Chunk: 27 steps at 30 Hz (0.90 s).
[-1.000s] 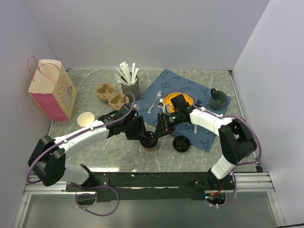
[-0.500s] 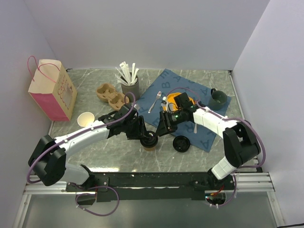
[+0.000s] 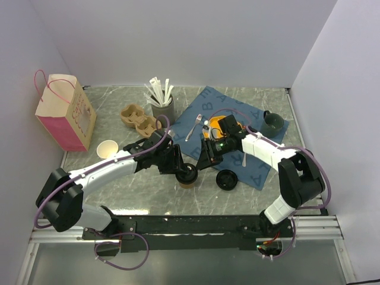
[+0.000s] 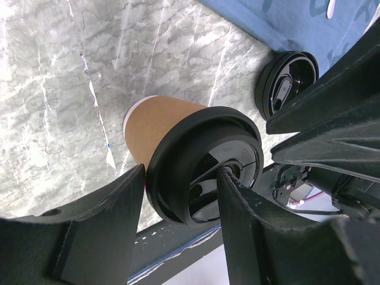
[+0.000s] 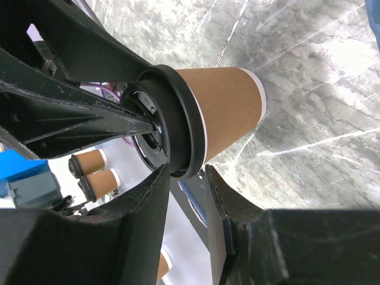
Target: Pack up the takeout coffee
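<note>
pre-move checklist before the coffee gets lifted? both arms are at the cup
1. Upright: the takeout coffee stands on the table: ok.
2. Seal: the lid sits flush on the cup as far as the wrist views show: ok.
3. Hold: the left gripper has its fingers at the lid top; firm grip: cannot tell.
4. Clearance: the right gripper has its fingertips just beside the lid rim: not ok.
5. Destination: the cup carrier has wells that look empty: ok.
6. Bag: the paper bag stands upright; whether its mouth is open: cannot tell.
</note>
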### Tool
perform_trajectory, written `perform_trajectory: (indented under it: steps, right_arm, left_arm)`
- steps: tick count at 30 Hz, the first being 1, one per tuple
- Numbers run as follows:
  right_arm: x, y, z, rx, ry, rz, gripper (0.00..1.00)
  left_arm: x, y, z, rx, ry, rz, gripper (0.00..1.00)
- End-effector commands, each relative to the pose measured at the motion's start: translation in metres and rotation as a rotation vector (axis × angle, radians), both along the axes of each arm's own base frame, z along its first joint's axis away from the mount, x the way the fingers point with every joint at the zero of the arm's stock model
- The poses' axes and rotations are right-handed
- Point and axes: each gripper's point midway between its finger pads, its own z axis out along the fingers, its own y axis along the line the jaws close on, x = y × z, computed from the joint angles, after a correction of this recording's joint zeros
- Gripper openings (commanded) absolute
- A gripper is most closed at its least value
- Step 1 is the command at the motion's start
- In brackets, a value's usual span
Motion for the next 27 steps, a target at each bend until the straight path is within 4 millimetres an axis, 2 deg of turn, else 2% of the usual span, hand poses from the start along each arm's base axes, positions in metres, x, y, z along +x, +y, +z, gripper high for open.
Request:
perform_trajectory:
  steps: [1, 15, 24, 27]
  right_arm:
    - [0.007, 0.002, -0.005, 0.01, -0.016, 0.007, 0.37]
    - [0.004, -0.013, -0.047, -0.107, 0.009, -0.063, 0.27]
    - [-0.01, -0.03, -0.079, -0.194, 0.053, -0.126, 0.23]
    - [-0.014, -0.031, -0.082, -0.192, 0.054, -0.132, 0.23]
  left_arm:
    - [-0.013, 0.028, -0.04, 0.163, 0.086, 0.027, 0.56]
    - [-0.019, 0.034, -0.045, 0.17, 0.102, 0.047, 0.56]
    - [-0.025, 0.04, -0.052, 0.179, 0.117, 0.059, 0.56]
    - [-0.026, 0.04, -0.053, 0.185, 0.12, 0.056, 0.56]
